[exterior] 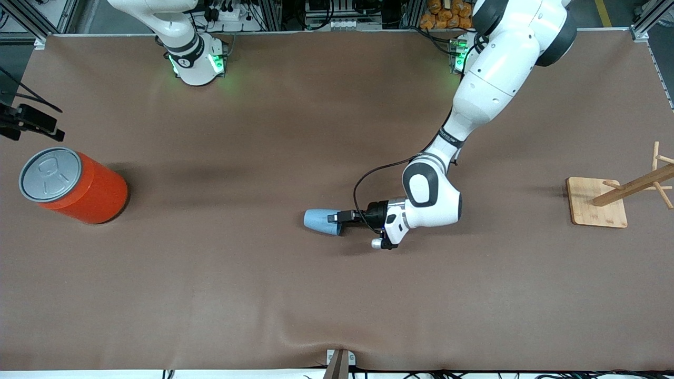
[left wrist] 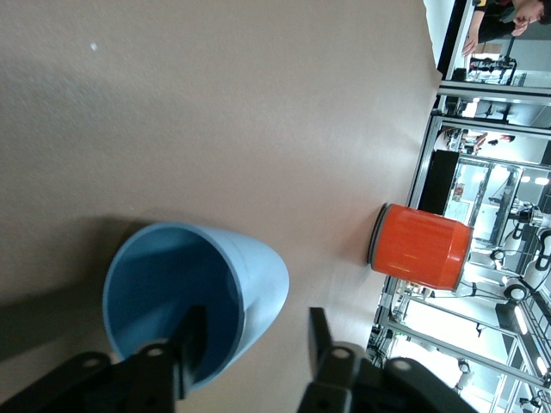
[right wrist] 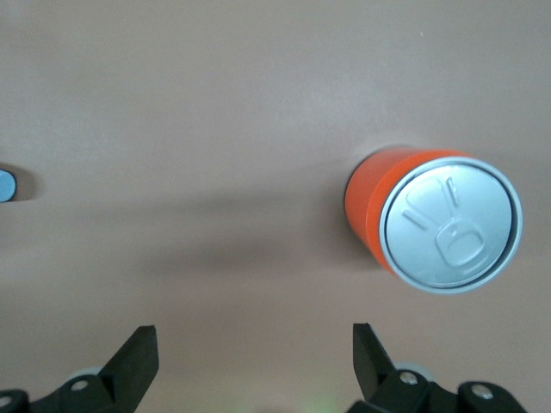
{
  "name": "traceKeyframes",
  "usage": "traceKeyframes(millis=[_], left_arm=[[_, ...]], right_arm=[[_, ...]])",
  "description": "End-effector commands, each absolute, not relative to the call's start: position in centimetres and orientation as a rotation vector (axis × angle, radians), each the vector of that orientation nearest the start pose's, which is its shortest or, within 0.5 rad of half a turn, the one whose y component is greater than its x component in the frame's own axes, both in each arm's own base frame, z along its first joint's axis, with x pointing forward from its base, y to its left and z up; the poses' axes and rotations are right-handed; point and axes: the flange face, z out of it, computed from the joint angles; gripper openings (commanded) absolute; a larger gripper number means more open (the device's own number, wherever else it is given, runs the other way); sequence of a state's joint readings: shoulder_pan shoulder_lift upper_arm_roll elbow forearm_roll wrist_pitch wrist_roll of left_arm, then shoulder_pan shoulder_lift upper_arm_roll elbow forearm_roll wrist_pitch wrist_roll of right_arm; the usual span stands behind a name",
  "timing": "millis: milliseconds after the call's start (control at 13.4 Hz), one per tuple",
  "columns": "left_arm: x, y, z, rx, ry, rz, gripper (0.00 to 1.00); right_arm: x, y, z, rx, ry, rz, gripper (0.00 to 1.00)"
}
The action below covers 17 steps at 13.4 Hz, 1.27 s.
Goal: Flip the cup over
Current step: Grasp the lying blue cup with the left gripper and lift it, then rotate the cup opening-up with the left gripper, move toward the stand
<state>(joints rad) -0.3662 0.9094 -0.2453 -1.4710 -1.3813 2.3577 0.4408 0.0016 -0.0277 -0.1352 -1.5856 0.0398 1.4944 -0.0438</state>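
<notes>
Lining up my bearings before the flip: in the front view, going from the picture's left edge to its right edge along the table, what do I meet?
orange can → cup lying on its side → left gripper at the cup's rim, one finger inside → wooden rack

The front view looks down from high up, facing both robots across the whole brown table (exterior: 263, 295). The left wrist view sits low and very close to the small light-blue plastic cup (left wrist: 194, 297), looking along the table. The right wrist view looks straight down from higher up. All three show the big round orange can with a grey lid (exterior: 73, 185).
</notes>
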Motion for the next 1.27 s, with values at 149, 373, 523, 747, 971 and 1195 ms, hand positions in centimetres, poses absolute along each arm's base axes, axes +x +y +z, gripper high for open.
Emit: traceKeyframes(millis=[149, 373, 523, 747, 971, 1195], left_arm=[[60.4, -40.6, 15.6, 2.032, 0.136, -0.134, 0.14], [61.4, -39.9, 17.7, 2.030, 0.135, -0.102, 0.00], [62.5, -39.0, 19.7, 2.018, 0.142, -0.070, 0.00], [64.1, -37.1, 23.4, 1.998, 0.175, -0.030, 0.00], [66.2, -33.8, 27.3, 2.087, 0.197, -0.020, 0.00], [67.7, -29.5, 30.7, 2.229, 0.217, -0.056, 0.00]], right_arm=[[52.9, -4.6, 63.8, -3.082, 0.277, 0.093, 1.00], [53.1, -2.9, 63.7, -3.079, 0.317, 0.101, 1.00], [52.9, -2.0, 64.0, -3.079, 0.283, 0.097, 1.00], [53.1, -1.9, 63.8, -3.076, 0.273, 0.099, 1.00], [53.4, -2.1, 64.0, -3.070, 0.283, 0.059, 1.00], [53.6, -2.3, 63.9, -3.070, 0.284, 0.042, 1.00]])
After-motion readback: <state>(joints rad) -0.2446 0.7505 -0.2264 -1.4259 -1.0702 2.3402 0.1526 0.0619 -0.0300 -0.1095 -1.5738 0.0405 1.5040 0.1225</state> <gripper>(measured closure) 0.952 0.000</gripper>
